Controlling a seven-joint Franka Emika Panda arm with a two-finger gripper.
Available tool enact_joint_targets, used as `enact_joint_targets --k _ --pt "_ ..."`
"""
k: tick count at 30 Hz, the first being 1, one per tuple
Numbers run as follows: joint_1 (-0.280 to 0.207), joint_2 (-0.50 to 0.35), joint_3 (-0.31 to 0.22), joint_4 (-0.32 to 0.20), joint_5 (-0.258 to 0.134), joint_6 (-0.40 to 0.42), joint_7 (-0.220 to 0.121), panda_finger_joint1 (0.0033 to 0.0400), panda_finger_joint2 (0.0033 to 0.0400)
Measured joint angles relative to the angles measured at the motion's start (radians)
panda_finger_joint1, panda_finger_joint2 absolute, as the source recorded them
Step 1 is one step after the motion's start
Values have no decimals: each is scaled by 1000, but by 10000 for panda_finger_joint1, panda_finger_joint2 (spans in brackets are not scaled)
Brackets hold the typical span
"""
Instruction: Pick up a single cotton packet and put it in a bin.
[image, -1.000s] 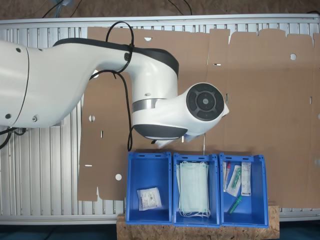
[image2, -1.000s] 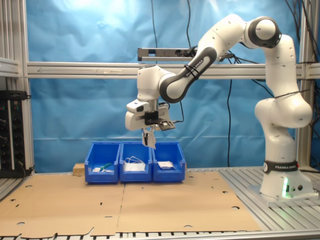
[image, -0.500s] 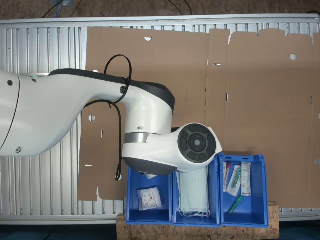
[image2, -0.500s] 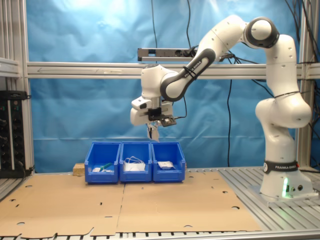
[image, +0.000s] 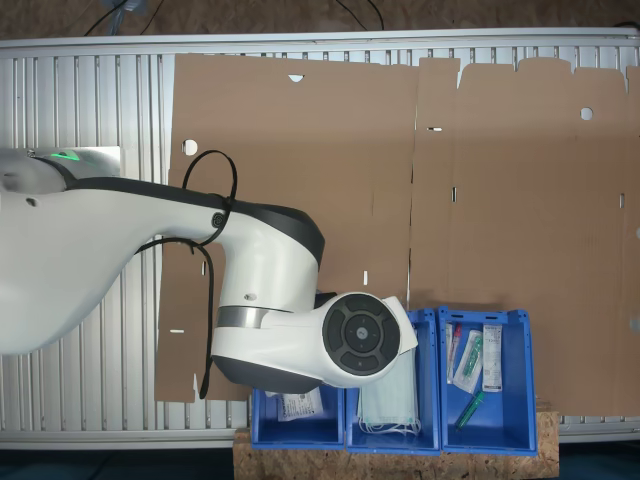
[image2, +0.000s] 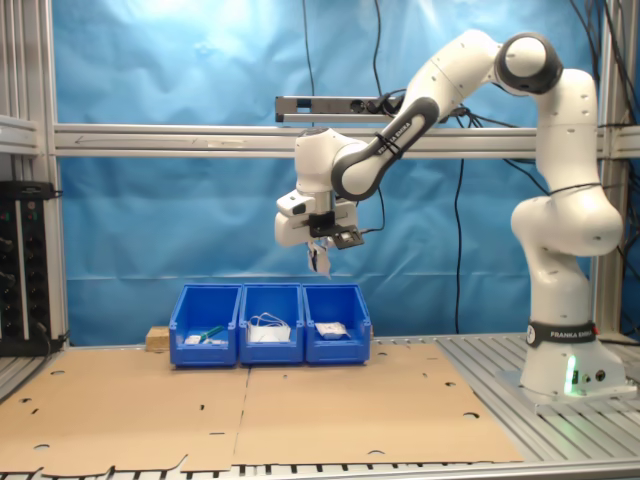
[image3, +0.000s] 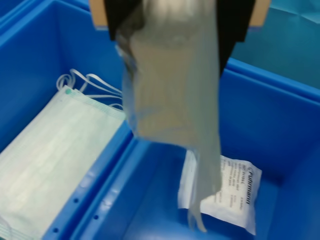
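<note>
In the second exterior view the white arm's gripper hangs above the row of three blue slotted plastic crates at the back edge of the cardboard-covered bench, pinching a small flat white cotton packet. In the wrist view that thin, crinkled pouch dangles from the closed dark fingers over the end bin, where another printed white packet lies flat. The neighbouring crate holds soft pale green pleated masks.
</note>
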Motion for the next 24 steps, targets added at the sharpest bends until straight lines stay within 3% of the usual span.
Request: enact_joint_targets --k 9,24 --pt "-1 -30 -25 -46 -32 -1 0 55 55" --pt "-1 -33 -47 -54 -61 -1 0 55 55"
